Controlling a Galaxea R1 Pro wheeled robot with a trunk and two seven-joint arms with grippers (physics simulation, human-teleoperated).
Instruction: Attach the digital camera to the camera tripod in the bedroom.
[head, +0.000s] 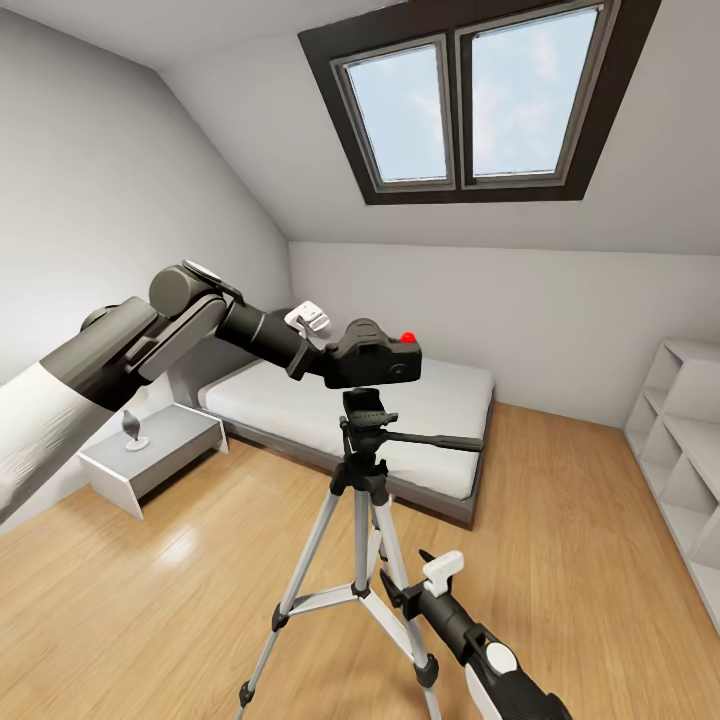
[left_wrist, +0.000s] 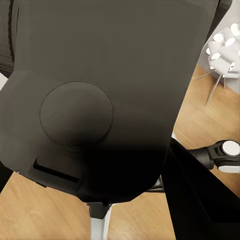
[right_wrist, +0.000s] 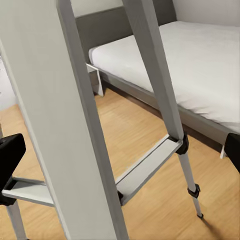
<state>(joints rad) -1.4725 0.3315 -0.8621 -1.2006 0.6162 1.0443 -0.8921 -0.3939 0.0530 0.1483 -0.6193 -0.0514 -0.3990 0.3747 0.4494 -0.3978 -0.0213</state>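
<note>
the left gripper (head: 335, 362) holds the digital camera (head: 378, 358) level just above the camera tripod (head: 362, 470) head, long axis sideways, red button up. the right gripper (head: 425, 578), low beside a tripod leg, has jaws i cannot tell.

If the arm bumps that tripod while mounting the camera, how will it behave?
The camera tripod looks tall, with thin silver legs, so it is probably light and apt to tip or slide on the smooth wood floor. Its braces suggest the legs stay stiff. The digital camera on top would make it top-heavy.
</note>
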